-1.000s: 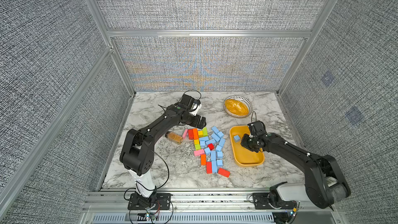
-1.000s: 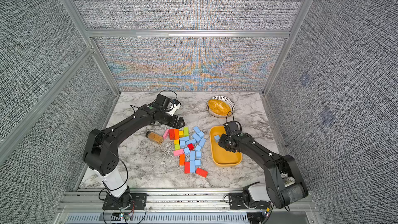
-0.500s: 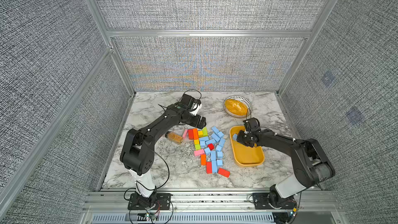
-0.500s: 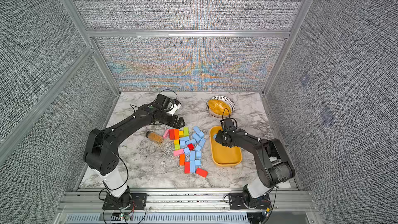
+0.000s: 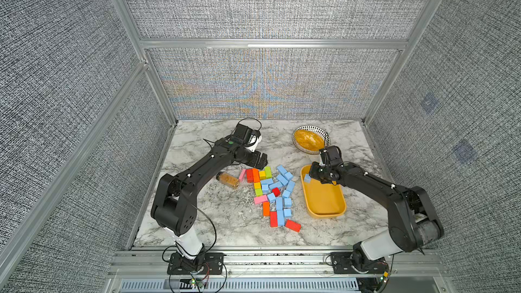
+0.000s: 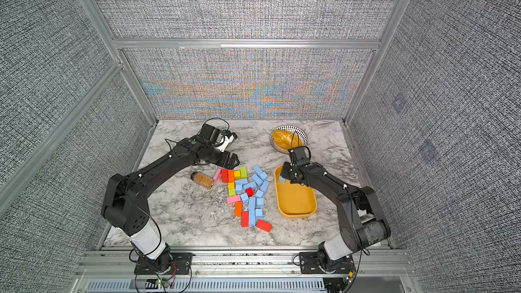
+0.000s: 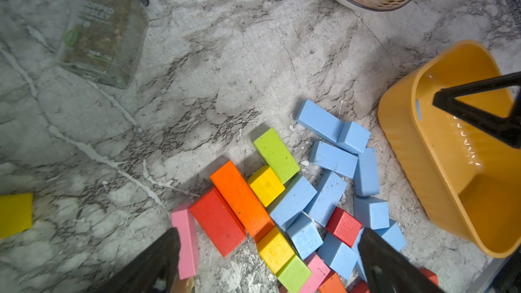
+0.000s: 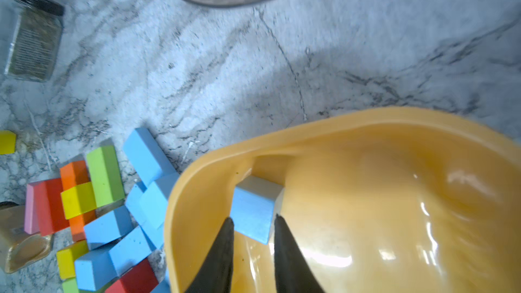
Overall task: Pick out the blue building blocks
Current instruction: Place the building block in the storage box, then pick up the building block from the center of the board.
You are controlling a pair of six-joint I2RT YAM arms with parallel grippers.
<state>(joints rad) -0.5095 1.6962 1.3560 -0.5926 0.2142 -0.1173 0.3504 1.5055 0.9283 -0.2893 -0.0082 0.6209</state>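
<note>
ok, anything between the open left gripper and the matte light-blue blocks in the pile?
Yes: red, orange, yellow and green blocks sit on the left gripper's side, packed against the light-blue blocks. From above, those look uncovered.

The left arm reaches from the front left of the worktop (image 5: 225, 229) toward mid-table, left gripper (image 5: 260, 161) spread wide. The right arm stretches low from the front right, wrist tipped down, right gripper (image 8: 253, 218) barely parted.

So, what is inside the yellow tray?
One blue block lies in a corner of the yellow tray, at the tips of the right gripper. The visible floor is otherwise bare; the right arm covers part of the far end in both top views.
</note>
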